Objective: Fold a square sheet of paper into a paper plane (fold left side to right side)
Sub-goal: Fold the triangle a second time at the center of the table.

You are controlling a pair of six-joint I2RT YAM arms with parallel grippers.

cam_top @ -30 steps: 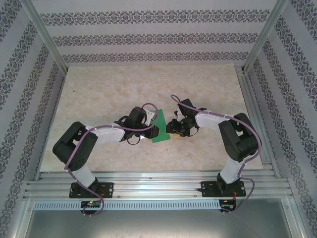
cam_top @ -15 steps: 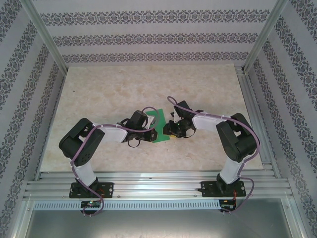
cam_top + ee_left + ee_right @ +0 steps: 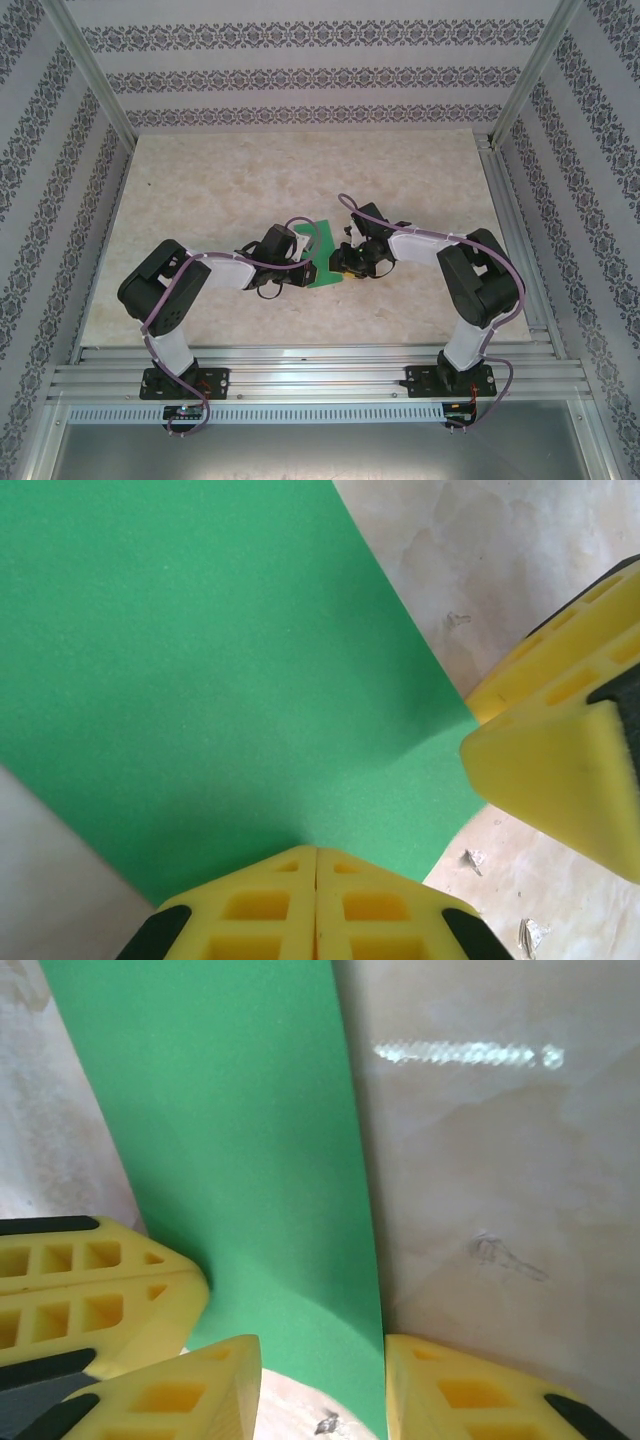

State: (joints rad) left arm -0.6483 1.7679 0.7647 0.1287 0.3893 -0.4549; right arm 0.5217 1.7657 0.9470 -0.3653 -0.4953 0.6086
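A pale beige, marble-patterned worktop (image 3: 220,180) fills the middle of the enclosure. Three walls stand around it: a back wall (image 3: 300,60), a left wall (image 3: 40,150) and a right wall (image 3: 600,150), all papered white with horizontal bands of dark grey floral ornament. Two slanting aluminium posts (image 3: 90,70) (image 3: 535,70) mark the back corners. Silver aluminium rails (image 3: 320,375) run along the near edge, with a white perforated strip (image 3: 320,412) below them and a dull grey metal sheet (image 3: 320,450) nearest the camera. Another rail (image 3: 505,220) borders the worktop's right side. In the right wrist view a bright streak of reflected light (image 3: 460,1053) lies on the glossy surface, above a faint grey scuff (image 3: 505,1255).
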